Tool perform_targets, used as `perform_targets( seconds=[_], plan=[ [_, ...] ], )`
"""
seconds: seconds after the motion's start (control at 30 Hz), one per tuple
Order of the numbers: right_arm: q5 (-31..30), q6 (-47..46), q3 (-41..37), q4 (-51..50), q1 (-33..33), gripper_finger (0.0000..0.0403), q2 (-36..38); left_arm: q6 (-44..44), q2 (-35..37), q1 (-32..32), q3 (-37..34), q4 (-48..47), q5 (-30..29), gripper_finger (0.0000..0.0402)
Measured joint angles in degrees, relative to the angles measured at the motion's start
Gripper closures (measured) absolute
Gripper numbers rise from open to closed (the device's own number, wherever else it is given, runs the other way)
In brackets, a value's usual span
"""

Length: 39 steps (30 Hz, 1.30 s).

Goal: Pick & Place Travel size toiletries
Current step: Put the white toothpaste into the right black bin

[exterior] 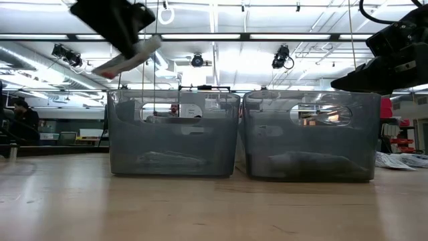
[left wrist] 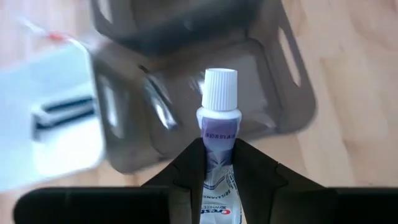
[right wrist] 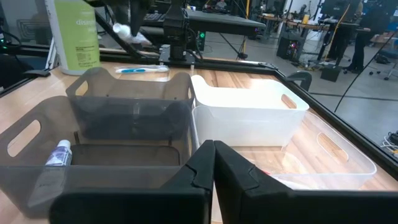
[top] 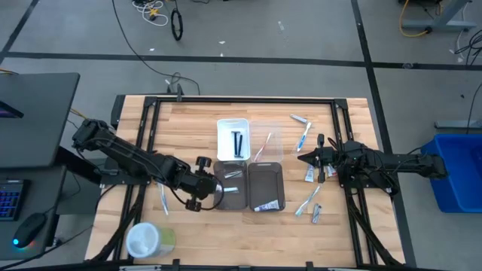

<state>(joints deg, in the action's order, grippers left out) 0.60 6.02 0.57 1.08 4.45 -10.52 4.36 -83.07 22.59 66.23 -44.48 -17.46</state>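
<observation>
My left gripper [top: 213, 186] is shut on a small white tube [left wrist: 219, 124] with a white cap, above the left grey tray [top: 230, 190]. The low view shows the tube [exterior: 127, 57] tilted high over the table. The right grey tray [top: 266, 187] holds another tube [right wrist: 59, 154]. Black sticks [top: 237, 143] lie in the white tray [top: 233, 125], and a toothbrush [top: 263, 147] lies in the clear tray [top: 276, 135]. More tubes and toothbrushes [top: 307, 175] lie on the table at the right. My right gripper [top: 305, 158] waits there, shut and empty. My left gripper pinches the tube's body [left wrist: 217, 152] between its two fingers [left wrist: 189, 171], just behind the shoulder. The capped end [left wrist: 220, 90] sticks out past the fingertips, so the tube lies along the fingers. They slant down from the table's left. The tube is lifted clear.
A round white-and-green container [top: 148, 239] stands at the near left corner. A toothbrush [top: 163, 199] lies on the table beside my left arm. A black frame [top: 241, 100] borders the wooden table.
</observation>
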Motion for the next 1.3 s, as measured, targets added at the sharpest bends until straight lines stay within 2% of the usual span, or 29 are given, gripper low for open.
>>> perform_targets(
  seconds=[0.2, 0.73, 1.03, 1.3],
  plan=[
    [0.0, 0.0, 0.0, 0.0, 0.0, 0.0389, 0.0, -2.4, 0.0, -2.5, 0.5, 4.8, -2.3, 0.0319],
    [0.0, 0.0, 0.0, 0.0, 0.0, 0.0389, 0.0, -9.7, -0.2, -13.2, 0.5, 16.1, -2.1, 0.0319],
    [0.0, 0.0, 0.0, 0.0, 0.0, 0.0390, 0.0, -9.6, -0.2, -17.3, 0.5, 17.1, 1.9, 0.0319],
    [0.0, 0.0, 0.0, 0.0, 0.0, 0.0390, 0.0, -12.5, -0.2, -19.0, 0.4, 17.3, 1.9, 0.0319]
  ],
)
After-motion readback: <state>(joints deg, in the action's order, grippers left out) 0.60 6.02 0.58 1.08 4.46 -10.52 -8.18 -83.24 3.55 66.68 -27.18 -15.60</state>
